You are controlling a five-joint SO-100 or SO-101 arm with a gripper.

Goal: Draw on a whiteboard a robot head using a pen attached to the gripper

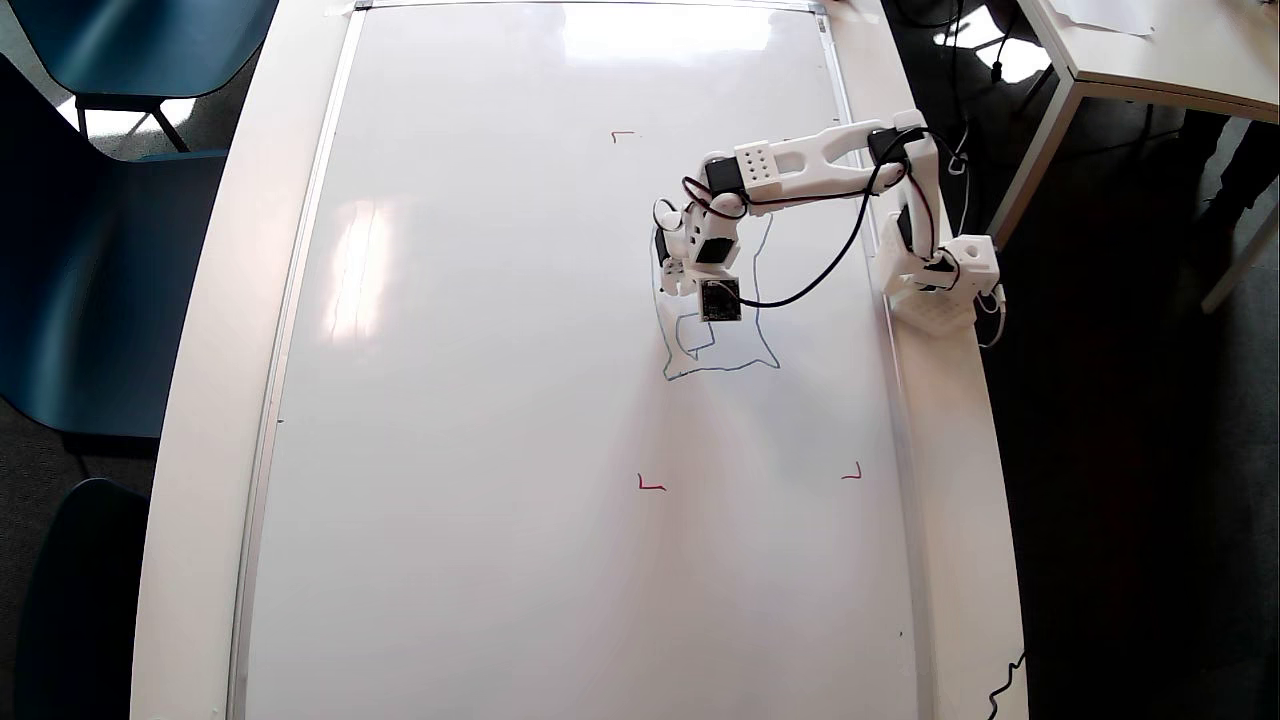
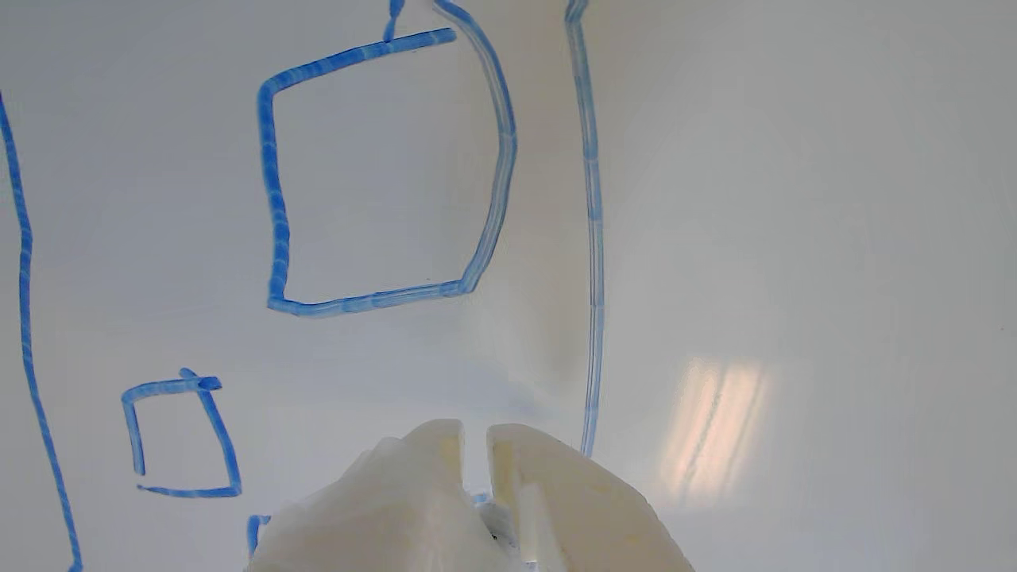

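Whiteboard [image 1: 480, 400]: I am seeing it lying flat, filling most of the overhead view, red corner marks [image 1: 650, 484] framing the drawing zone on its right half.
Robot head [image 1: 720, 340]: I am watching it growing in thin blue line under the arm, right of centre; the wrist view is showing one large square [image 2: 381, 175], one small square [image 2: 179, 437] to its lower left, and long outline strokes at both sides.
Gripper [image 2: 475, 445]: I am reading the two white fingers [image 2: 421, 477] as nearly closed, a thin slot between them.
Pen [image 2: 481, 500]: I am only catching a trace of blue in that slot; whether the fingers are clamping it, I cannot tell.
Risk: I am judging that uneven pressure is fading the right-hand strokes; too light a touch could be breaking the line, too heavy could be tilting the pen.
Risk, second: the glossy surface and wobbling arm could be skewing the next stroke across finished squares.
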